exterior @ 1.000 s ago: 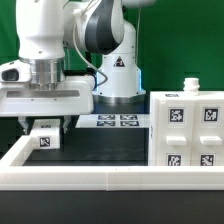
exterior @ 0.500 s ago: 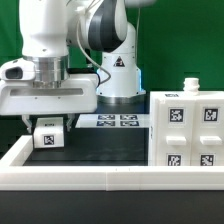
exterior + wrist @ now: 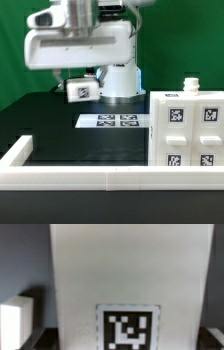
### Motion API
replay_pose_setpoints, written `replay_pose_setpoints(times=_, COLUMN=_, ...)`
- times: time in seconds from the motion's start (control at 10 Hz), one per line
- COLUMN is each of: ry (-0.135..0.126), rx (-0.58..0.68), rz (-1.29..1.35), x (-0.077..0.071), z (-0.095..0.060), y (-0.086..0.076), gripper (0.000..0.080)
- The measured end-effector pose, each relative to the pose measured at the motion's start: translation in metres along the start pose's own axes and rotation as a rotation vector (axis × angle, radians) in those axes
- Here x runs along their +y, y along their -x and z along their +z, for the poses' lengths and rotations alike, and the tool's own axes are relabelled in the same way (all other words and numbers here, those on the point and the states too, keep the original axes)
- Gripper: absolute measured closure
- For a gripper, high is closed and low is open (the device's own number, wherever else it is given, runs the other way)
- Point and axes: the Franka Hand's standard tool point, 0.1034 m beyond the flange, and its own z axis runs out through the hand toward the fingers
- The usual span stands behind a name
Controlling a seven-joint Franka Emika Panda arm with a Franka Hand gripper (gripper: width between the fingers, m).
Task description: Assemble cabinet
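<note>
My gripper (image 3: 82,88) is high above the table at the exterior view's left, shut on a small white tagged block (image 3: 81,91) of the cabinet. In the wrist view this block (image 3: 125,274) fills most of the frame as a tall white slab with a black-and-white tag low on it, and my dark fingertips (image 3: 40,339) show at both lower corners against its sides. The large white cabinet body (image 3: 186,135) with several tags stands on the table at the exterior view's right, with a small white knob (image 3: 189,86) on its top.
The marker board (image 3: 117,121) lies flat on the black table behind the middle. A long white rail (image 3: 80,177) edges the table's front and turns back along the left side (image 3: 17,152). The arm's white base (image 3: 122,80) stands behind the board.
My gripper has risen from just above the table at the left and moved a little right, carrying the white block up with it. The cabinet body has not moved.
</note>
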Motion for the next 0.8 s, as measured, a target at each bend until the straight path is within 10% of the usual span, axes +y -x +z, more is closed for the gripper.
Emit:
replay_pose_setpoints(times=0.5, ry=0.036, rx=-0.001, rz=0.142, x=-0.085, z=-0.053, y=-0.063, gripper=0.0235)
replay_pose_setpoints(times=0.8, ry=0.058, rx=0.023, rz=0.210, x=-0.125, z=-0.059, y=-0.141, gripper=0.0235)
